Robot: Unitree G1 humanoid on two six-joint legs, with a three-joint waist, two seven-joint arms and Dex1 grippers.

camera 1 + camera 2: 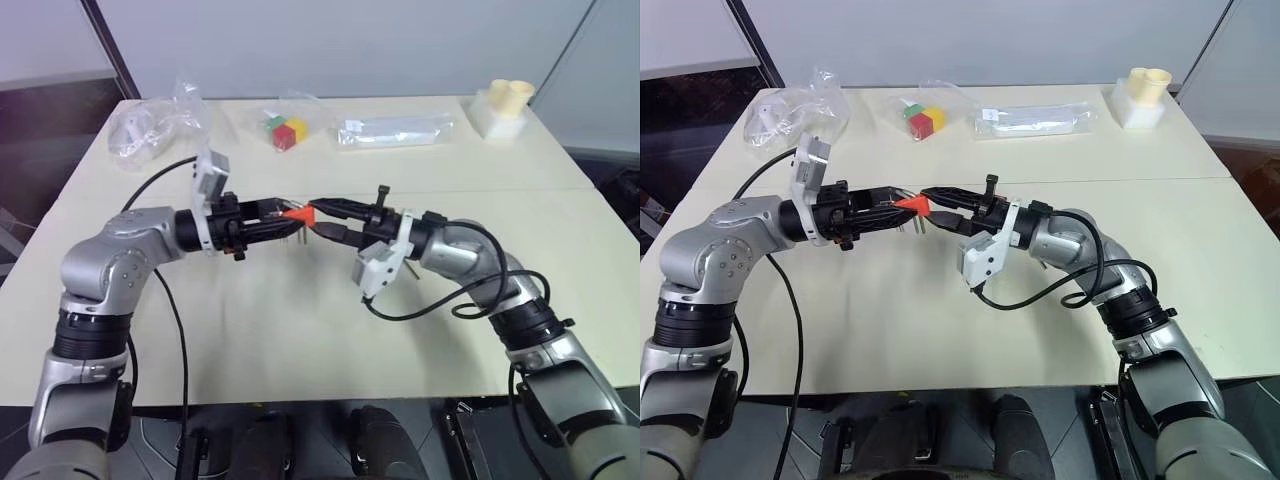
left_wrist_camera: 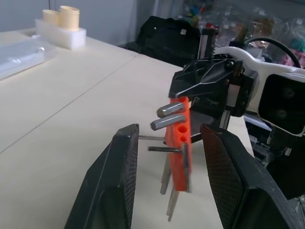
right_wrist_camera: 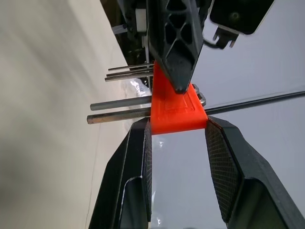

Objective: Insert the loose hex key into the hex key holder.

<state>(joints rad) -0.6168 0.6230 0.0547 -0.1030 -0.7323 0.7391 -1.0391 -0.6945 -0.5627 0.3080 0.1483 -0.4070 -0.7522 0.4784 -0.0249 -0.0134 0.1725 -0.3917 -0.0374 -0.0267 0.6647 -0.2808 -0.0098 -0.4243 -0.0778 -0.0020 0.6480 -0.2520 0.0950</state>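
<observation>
The orange hex key holder (image 3: pixel 176 114) hangs above the table's middle, with my right gripper (image 3: pixel 177 121) shut on one end of it. Several grey keys stick out of it sideways, and their long legs hang down (image 2: pixel 164 177). My left gripper (image 2: pixel 170 129) faces the right one, its two fingers on either side of the holder (image 2: pixel 180 143). The loose hex key (image 2: pixel 164 149), a thin dark rod, lies on the table beneath my right gripper's wrist. One left pad (image 2: pixel 224 167) sits by the holder's far side. In the head views both grippers meet at the holder (image 1: pixel 300 213).
At the table's far side lie a crumpled clear bag (image 1: pixel 150 125), a bag of red, green and yellow cubes (image 1: pixel 284 132), a long clear packet (image 1: pixel 395 130) and a white foam block with cream cups (image 1: pixel 505 108). Black cables loop from both arms.
</observation>
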